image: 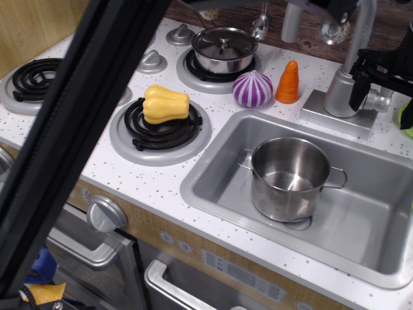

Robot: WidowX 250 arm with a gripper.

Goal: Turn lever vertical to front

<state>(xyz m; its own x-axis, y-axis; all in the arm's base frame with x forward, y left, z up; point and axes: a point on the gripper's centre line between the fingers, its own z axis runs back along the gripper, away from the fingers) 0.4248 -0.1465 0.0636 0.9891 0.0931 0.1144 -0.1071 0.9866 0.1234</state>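
Where the faucet (342,90) post ends, the lever (379,101) sits between parted black jaws.

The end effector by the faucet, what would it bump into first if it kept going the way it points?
Probably the lever: the end effector points down beside the faucet post, seemingly right at it already, though depth is unclear.

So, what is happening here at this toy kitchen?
A robot arm's black end effector is at the faucet post behind the sink, around the small silver lever on the post's right side. Whether it already grips the lever cannot be told. A steel pot stands in the sink; a yellow squash lies on the front burner.
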